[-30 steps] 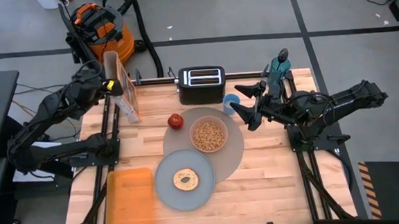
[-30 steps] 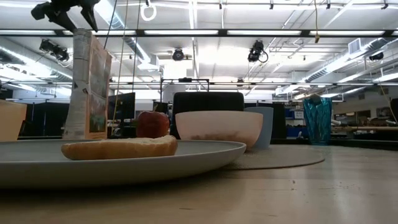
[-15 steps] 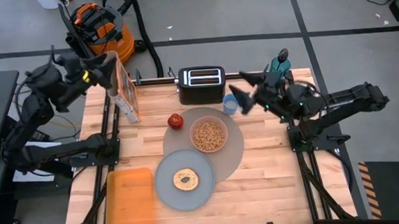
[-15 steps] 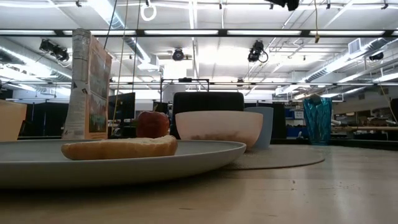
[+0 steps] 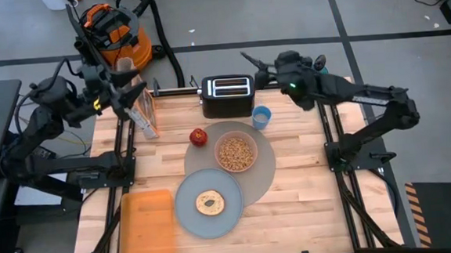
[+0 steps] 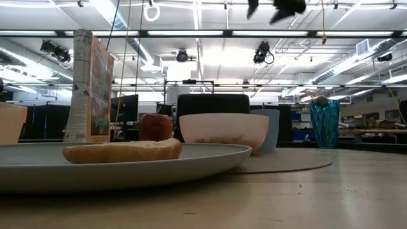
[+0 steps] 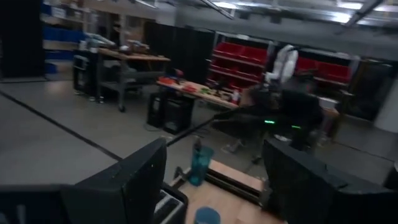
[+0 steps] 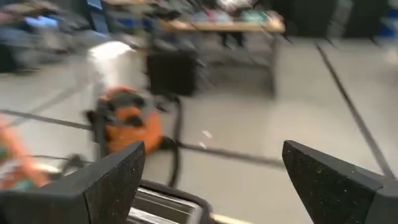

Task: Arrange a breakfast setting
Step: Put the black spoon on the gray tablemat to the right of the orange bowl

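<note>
Both arms raised clear, upper frame: left gripper spread, empty; right gripper spread, empty. Mat, plate, bowl, cup, apple seen laid out; spoon seen in teal cup. Judged: spoon to be laid out next.

Left gripper, right gripper raised, fingers spread, empty.

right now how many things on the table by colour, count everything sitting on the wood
grey: 2, large round grey-brown mat, smaller round grey plate
red: 1, red apple
blue: 1, small blue cup
pink: 1, pink bowl
orange: 1, flat tray
black: 1, toaster
printed: 1, box
teal: 1, tall cup
total: 9
</note>
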Robot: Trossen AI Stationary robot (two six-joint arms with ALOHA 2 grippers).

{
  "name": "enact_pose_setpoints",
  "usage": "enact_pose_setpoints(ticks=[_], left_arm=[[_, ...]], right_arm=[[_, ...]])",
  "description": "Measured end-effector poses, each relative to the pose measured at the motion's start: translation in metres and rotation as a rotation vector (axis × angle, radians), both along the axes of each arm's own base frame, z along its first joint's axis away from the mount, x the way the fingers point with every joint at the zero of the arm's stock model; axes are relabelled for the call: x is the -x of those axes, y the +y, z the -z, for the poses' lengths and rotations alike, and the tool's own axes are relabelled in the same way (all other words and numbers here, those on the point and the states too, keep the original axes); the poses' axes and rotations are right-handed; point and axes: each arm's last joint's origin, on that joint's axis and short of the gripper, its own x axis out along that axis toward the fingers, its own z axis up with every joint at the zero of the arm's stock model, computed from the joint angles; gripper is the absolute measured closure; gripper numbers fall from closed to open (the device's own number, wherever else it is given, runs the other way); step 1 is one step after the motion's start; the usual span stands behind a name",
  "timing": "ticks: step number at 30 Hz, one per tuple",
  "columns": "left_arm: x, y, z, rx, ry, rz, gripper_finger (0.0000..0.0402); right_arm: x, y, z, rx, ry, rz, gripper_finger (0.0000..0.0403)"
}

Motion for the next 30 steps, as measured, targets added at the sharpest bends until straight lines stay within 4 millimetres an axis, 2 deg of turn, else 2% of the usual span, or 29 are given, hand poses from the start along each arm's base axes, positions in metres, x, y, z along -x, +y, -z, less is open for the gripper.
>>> enact_pose_setpoints(ticks=[5,12,15,19,24,30], left_arm=[[0.004,-0.007,0.003,0.002,0.027,0.056,0.0127],[0.012,-0.016,0.010,0.020,0.096,0.126,0.0127],[0.012,-0.017,0.011,0.000,0.110,0.139,0.0127],[0.011,-0.017,0.011,-0.024,0.123,0.140,0.0127],[0.012,-0.017,0.011,-0.047,0.133,0.133,0.0127],[0.016,-0.018,0.010,-0.063,0.126,0.126,0.0127]], right_arm=[[0.018,-0.036,0.027,-0.145,-0.057,0.255,0.0016],[0.036,-0.066,0.062,-0.272,-0.073,0.543,0.0028],[0.037,-0.085,0.074,-0.346,-0.050,0.586,0.0041],[0.036,-0.118,0.086,-0.514,0.059,0.551,0.0052],[0.041,-0.152,0.089,-0.629,0.186,0.561,0.0055],[0.061,-0.201,0.066,-0.720,0.154,0.489,0.0055]])
